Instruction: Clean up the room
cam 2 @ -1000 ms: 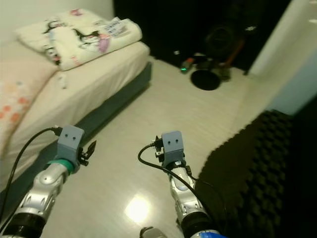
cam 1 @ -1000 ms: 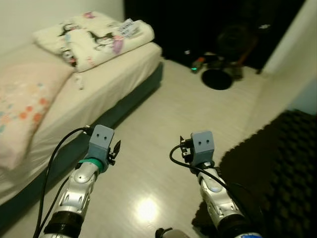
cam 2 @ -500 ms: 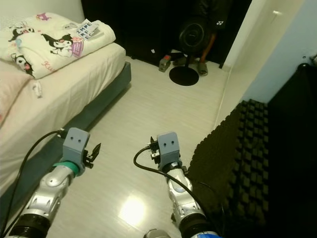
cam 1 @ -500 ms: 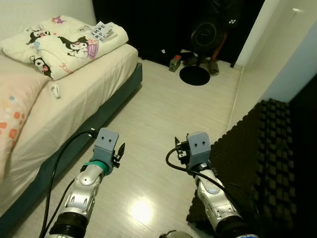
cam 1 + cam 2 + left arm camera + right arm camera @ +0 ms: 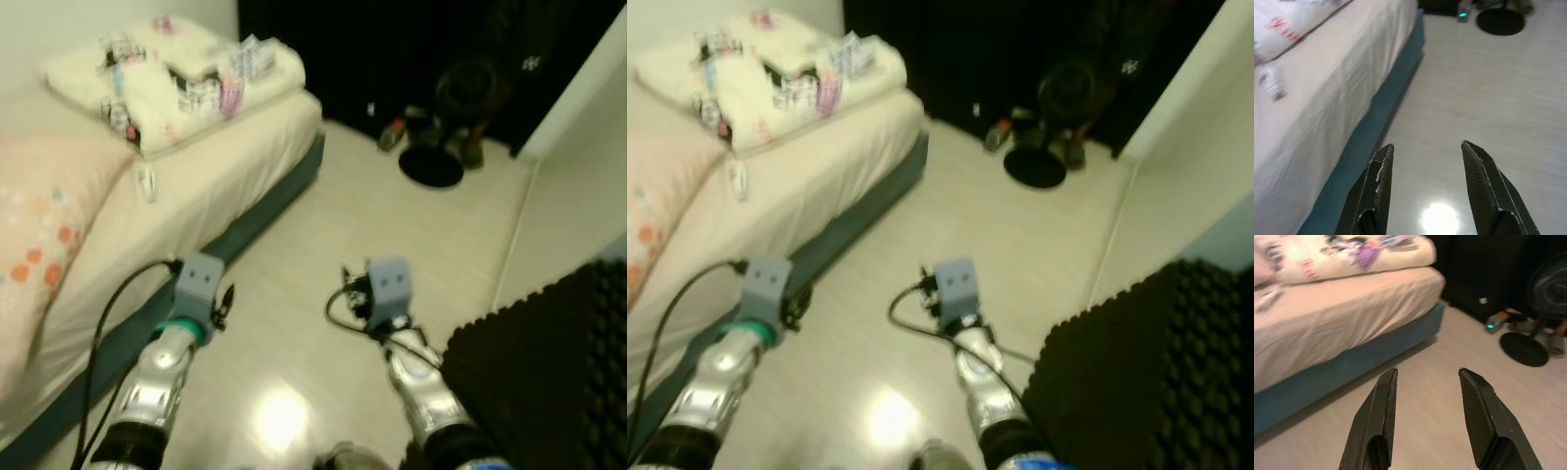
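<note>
Both arms are held out low over the pale wood floor (image 5: 392, 235) beside a bed (image 5: 206, 196). My left gripper (image 5: 1425, 147) is open with nothing between its fingers, close to the bed's teal base (image 5: 1376, 127). My right gripper (image 5: 1427, 372) is open and empty too, over the bare floor. On the cream sheet lies a small white object (image 5: 145, 181), blurred. A folded cartoon-print blanket (image 5: 176, 73) sits at the far end of the bed, and a floral pillow (image 5: 39, 245) lies nearer me.
A fan's round black base (image 5: 431, 166) stands at the dark far wall, with a power strip showing a green light (image 5: 1491, 326) and slippers (image 5: 1547, 340) beside it. A black foam mat (image 5: 549, 372) covers the floor at my right. A white wall (image 5: 588, 108) rises right.
The whole picture has swung and blurred, so the camera moved; the bed fills more of the left now. Both arms have moved too, grippers still open.
</note>
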Available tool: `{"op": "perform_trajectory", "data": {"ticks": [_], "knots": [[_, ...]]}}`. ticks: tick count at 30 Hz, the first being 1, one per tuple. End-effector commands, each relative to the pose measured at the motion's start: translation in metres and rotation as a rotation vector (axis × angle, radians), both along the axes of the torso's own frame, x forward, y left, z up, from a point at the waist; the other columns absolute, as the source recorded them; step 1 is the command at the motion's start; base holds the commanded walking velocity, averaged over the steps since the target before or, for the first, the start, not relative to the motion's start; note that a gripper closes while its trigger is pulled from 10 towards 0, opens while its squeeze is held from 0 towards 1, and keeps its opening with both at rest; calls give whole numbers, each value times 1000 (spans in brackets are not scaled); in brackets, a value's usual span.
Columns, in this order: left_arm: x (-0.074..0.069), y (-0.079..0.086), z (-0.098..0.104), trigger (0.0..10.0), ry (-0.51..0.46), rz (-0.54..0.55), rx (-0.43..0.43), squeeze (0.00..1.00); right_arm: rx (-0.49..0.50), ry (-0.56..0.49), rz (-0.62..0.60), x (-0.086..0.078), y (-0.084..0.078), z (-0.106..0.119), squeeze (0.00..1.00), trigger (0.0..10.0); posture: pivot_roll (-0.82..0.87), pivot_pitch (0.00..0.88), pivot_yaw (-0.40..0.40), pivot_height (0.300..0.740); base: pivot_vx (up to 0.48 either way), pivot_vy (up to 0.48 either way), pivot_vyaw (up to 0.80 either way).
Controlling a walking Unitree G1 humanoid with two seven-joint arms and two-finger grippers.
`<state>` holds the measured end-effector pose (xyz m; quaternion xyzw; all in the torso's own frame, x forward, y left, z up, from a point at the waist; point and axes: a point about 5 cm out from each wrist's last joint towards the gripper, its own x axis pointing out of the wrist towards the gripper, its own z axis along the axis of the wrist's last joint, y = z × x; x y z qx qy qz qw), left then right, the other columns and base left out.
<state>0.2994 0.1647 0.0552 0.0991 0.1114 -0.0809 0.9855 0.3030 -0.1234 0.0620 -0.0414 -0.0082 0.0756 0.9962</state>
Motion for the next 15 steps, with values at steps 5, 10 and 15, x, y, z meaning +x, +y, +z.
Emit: {"op": "perform_trajectory", "data": {"ticks": [5, 10, 15], "knots": [[2, -15, 1, 10000, -5, -47, -3, 0, -11, 16, -74, 2, -26, 0, 0, 10000, -39, 27, -5, 740, 472, 0, 0], [11, -34, 15, 10000, -56, -104, -20, 0, -33, -4, -112, 5, -43, 6, 0, 10000, -58, 31, -8, 740, 472, 0, 0], [22, -41, 26, 10000, -87, -104, -39, 0, -35, -21, -134, 9, -51, 13, 0, 10000, -58, 34, -6, 740, 469, 0, 0]]}}
